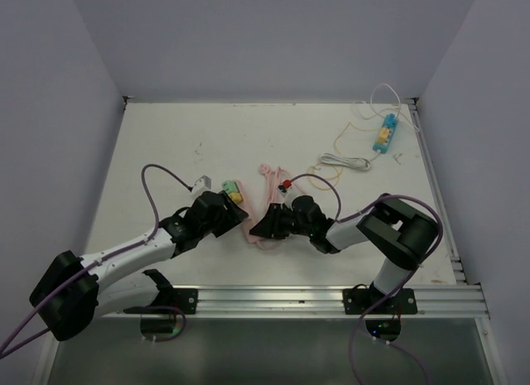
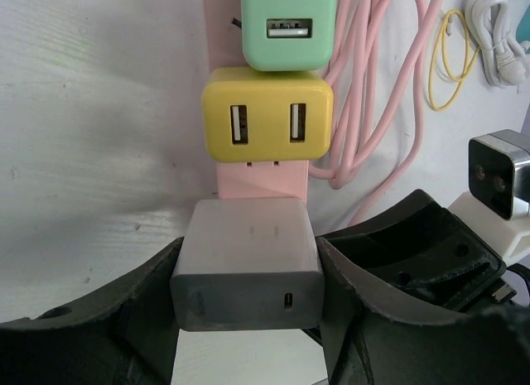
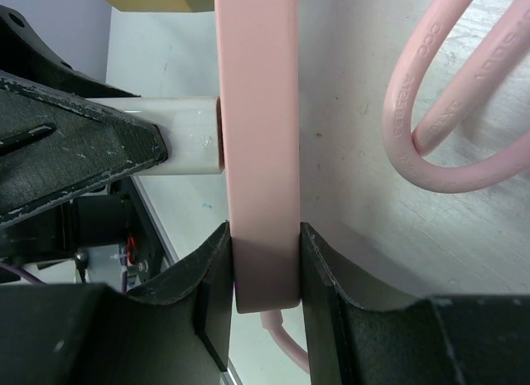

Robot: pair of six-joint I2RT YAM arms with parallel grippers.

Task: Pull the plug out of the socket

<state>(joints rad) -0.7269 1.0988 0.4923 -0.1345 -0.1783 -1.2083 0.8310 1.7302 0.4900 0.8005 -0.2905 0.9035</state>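
A pink power strip (image 2: 261, 180) lies on the white table and carries a green charger (image 2: 288, 27), a yellow charger (image 2: 267, 124) and a white plug block (image 2: 248, 252). My left gripper (image 2: 248, 277) is shut on the white plug block, one finger on each side. In the right wrist view the white plug (image 3: 186, 137) sits flush against the strip (image 3: 257, 128). My right gripper (image 3: 265, 277) is shut on the strip's cable end. In the top view both grippers, left (image 1: 217, 213) and right (image 1: 269, 223), meet at the table's middle front.
The strip's pink cable (image 1: 269, 182) loops behind the grippers. A thin yellow cable (image 1: 319, 182) lies to its right. A blue and yellow socket strip (image 1: 383, 132) with a white cable (image 1: 344, 161) sits at the back right. An aluminium rail (image 1: 331, 298) runs along the front edge.
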